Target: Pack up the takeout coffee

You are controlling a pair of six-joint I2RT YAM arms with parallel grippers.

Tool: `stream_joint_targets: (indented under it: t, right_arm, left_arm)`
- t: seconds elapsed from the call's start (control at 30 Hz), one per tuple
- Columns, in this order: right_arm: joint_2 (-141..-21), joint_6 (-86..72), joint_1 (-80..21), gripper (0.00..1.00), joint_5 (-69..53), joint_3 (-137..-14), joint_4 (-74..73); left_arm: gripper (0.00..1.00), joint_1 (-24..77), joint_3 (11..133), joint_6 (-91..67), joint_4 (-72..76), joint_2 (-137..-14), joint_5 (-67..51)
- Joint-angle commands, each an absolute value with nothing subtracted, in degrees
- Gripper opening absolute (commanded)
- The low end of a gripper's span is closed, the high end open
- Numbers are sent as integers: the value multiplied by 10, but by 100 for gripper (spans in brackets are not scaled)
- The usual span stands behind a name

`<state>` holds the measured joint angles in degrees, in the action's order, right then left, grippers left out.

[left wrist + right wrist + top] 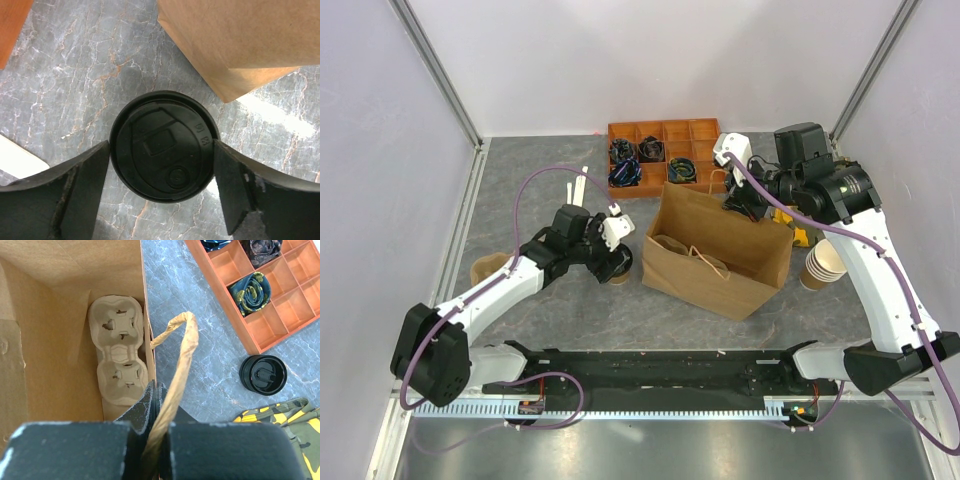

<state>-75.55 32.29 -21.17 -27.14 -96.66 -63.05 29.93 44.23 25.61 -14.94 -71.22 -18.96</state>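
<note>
The takeout coffee (618, 266) stands upright on the table (570, 320), roughly midway between the near and far edges and just left of the brown paper bag (720, 265). The left tool (162, 150) straddles it from above. One of its dark fingers (75, 195) stands on either side of the black lid, with the tips right at the rim (whether they press or merely meet it I cannot tell).

The bag stands open at the middle of the table, and a pulp cup carrier (118, 347) lies flat on its bottom. The right tool (156, 400) is clenched on the bag's far right rim, beside its twisted paper handle (182, 347).

An orange compartment tray (664, 125) sits by the far edge. A separate black lid (263, 374) lies on the table between the tray and a yellow patterned cloth (285, 415). A stack of tan cups (823, 265) stands to the right of the bag.
</note>
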Motion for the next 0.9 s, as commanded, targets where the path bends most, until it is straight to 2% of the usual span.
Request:
stream_joint_targets:
  t: [0.0,0.5,0.87]
  right_arm:
    - [-758,341,-213,0,-279,-985,-623]
    - [-774,366,-217,0,-290,-998,-618]
    - [-776,369,-220,0,-288,-997,-619]
  left_arm:
    - [81,301,451,286,-152,-713,-183]
    - [66,287,456,217,-180,-653,-178]
    - [71,287,412,210,-143,-686,-151]
